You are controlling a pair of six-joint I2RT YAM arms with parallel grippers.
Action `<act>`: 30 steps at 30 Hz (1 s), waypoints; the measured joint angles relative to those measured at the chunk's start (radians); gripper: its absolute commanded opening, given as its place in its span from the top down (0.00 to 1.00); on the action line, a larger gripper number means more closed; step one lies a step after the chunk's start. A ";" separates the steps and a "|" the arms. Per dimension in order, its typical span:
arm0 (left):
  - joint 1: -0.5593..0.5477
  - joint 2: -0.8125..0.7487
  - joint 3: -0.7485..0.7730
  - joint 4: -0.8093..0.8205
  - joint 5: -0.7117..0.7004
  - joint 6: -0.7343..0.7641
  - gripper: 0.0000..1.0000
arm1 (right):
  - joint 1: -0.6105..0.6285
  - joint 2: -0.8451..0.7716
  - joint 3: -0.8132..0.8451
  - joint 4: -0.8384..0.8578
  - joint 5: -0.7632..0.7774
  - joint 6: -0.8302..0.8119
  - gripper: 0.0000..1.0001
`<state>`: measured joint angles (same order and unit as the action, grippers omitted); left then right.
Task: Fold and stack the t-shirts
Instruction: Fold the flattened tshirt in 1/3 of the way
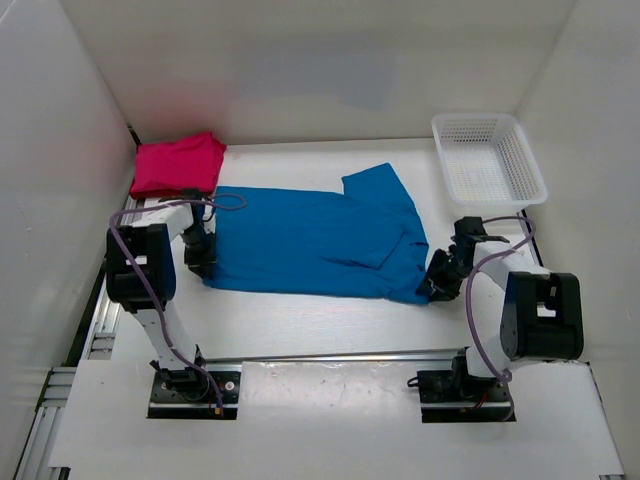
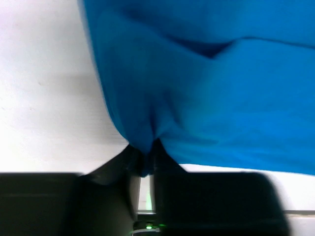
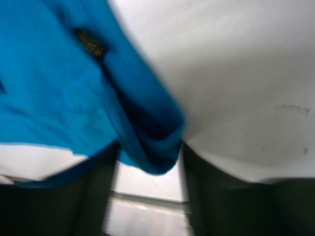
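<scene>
Top view: the blue t-shirt [image 1: 310, 245] lies folded lengthwise across the middle of the tabletop [image 1: 300, 320], one sleeve flipped up at its far edge. Left pincer [image 1: 200, 255] sits at the shirt's left edge and right pincer [image 1: 438, 278] at its near right corner; both are too small here to read the jaws. A pink-red bundle [image 1: 178, 165] sits beyond the shirt's far left corner, and I can't tell if that's one shirt or more. A white basket [image 1: 475, 120] is off past the shirt's far right.

Left wrist view: pretty blurry, but the left pincer [image 2: 143, 169] is pinched nearly closed on a bunched bit of the shirt's edge.

Right wrist view: even blurrier. The right pincer's [image 3: 151, 147] jaws stand well apart with a rolled fold of the shirt filling the gap. Can't tell whether it's actually squeezed. The shirt's left part runs out of frame.
</scene>
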<state>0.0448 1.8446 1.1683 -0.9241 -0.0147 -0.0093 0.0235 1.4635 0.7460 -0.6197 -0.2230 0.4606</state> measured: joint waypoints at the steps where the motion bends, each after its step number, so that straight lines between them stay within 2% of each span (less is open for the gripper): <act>1: -0.002 0.001 0.002 0.000 0.008 0.002 0.87 | -0.010 0.006 -0.007 0.026 -0.008 0.007 0.66; 2: -0.004 0.001 0.002 0.001 0.009 0.005 0.90 | -0.018 0.013 -0.011 0.035 -0.018 0.006 0.82; 5: -0.003 0.002 0.004 0.000 0.010 0.008 0.90 | -0.033 0.020 -0.025 0.060 -0.037 0.010 1.00; 13: 0.021 -0.019 -0.008 0.013 -0.054 0.005 0.90 | -0.098 -0.012 -0.029 0.019 -0.031 0.015 1.00; 20: 0.048 -0.159 -0.108 -0.027 -0.132 0.001 0.90 | -0.105 -0.135 -0.034 -0.102 -0.048 0.019 1.00; 22: 0.049 -0.194 -0.148 -0.040 -0.146 0.001 0.90 | -0.105 -0.157 -0.066 -0.113 -0.054 0.022 0.97; 23: 0.050 -0.206 -0.170 -0.044 -0.154 0.001 0.90 | -0.103 -0.166 -0.087 -0.123 -0.058 0.028 0.93; 24: 0.050 -0.216 -0.199 -0.048 -0.165 0.001 0.85 | -0.099 -0.171 -0.104 -0.137 -0.060 0.035 0.87; 25: 0.051 -0.224 -0.229 -0.051 -0.177 0.001 0.76 | -0.091 -0.175 -0.118 -0.148 -0.061 0.043 0.74; 26: 0.051 -0.227 -0.255 -0.059 -0.193 0.002 0.49 | -0.081 -0.178 -0.129 -0.159 -0.061 0.051 0.63; 27: 0.052 -0.227 -0.274 -0.068 -0.215 0.008 0.39 | -0.075 -0.179 -0.135 -0.166 -0.061 0.060 0.58; 30: 0.056 -0.231 -0.299 -0.070 -0.318 0.010 0.30 | -0.072 -0.180 -0.146 -0.171 -0.045 0.082 0.53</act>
<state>0.1009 1.6135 0.8692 -0.9943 -0.3328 0.0002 -0.0490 1.2831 0.5999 -0.7906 -0.2680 0.5426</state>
